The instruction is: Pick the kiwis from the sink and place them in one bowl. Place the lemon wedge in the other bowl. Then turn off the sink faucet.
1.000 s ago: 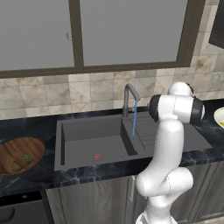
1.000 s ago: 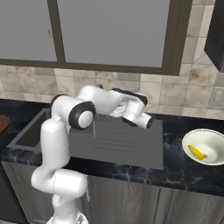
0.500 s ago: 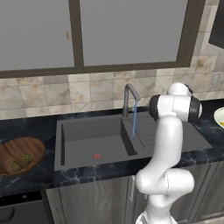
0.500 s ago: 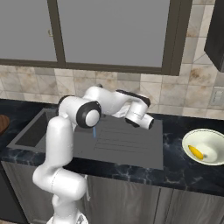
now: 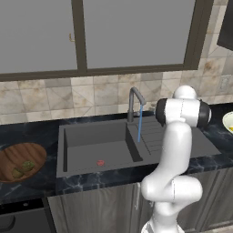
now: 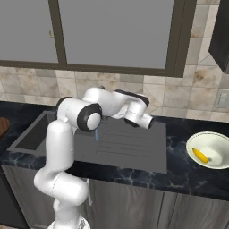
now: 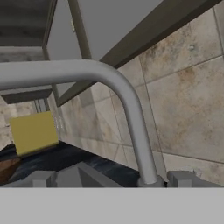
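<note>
Faucet [image 5: 135, 103] behind the sink [image 5: 98, 146] is running, kiwis [image 5: 22, 169] and lemon wedge [image 6: 201, 155] sit bowled, so shut-off is in hand: the spread tool [image 7: 112, 178], straddling its stem, must find the handle.

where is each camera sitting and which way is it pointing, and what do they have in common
Left base view: behind the arm to its left, facing forward and down at the sink, running sink faucet and brown wood bowl with the kiwis; white arm rises at lower right.
Right base view: behind to the right, facing the drainboard and pale bowl holding the lemon wedge; arm at lower left.
Hand view: on the hand, looking along the open tool at the faucet's bent pipe.
Shared: the faucet and tiled wall.
</note>
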